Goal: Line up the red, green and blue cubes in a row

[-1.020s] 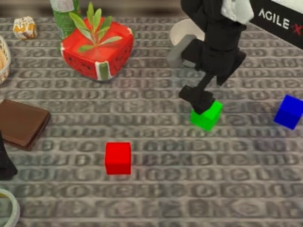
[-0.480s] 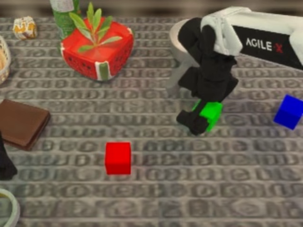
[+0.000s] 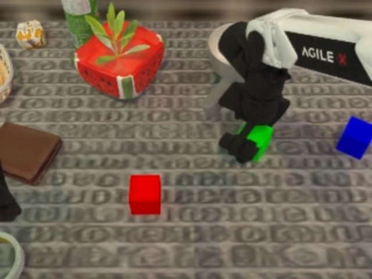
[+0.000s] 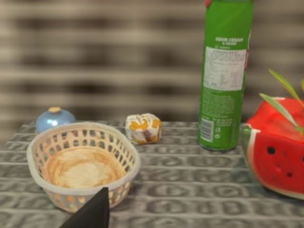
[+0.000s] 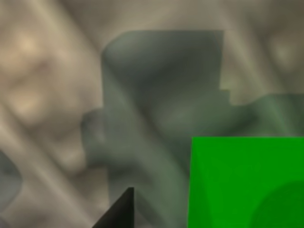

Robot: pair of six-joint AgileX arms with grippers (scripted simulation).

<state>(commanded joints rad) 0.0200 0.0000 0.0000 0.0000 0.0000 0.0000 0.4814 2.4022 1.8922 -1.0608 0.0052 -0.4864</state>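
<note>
The green cube point(image 3: 259, 139) is found right of the table's middle, partly covered from above by the right gripper point(image 3: 243, 145), whose dark fingers are seen at the cube's left and lower edge. Whether those fingers are closed on the cube or merely set around it cannot be told: in the right wrist view only one dark fingertip point(image 5: 116, 211) is shown, apart from the green cube's face point(image 5: 242, 180), with bare table between them.

The main risk is judged to be an off-centre grasp. If the cube is caught by a corner, it may be twisted, pushed across the patterned cloth, or dropped when lifted. A second risk lies in the placement: the red cube point(image 3: 145, 194) sits well to the left and nearer the front edge, and it could be knocked out of line if the green cube is brought in too close. The blue cube point(image 3: 354, 137) is left far to the right, so no row is formed yet.

All three cubes are seen as small, plain, solid-coloured blocks of equal size, with sharp edges and flat faces.

The left gripper point(image 3: 6, 200) is parked at the table's left edge, beside a brown wallet point(image 3: 26, 151); its fingers' state cannot be told.
</note>
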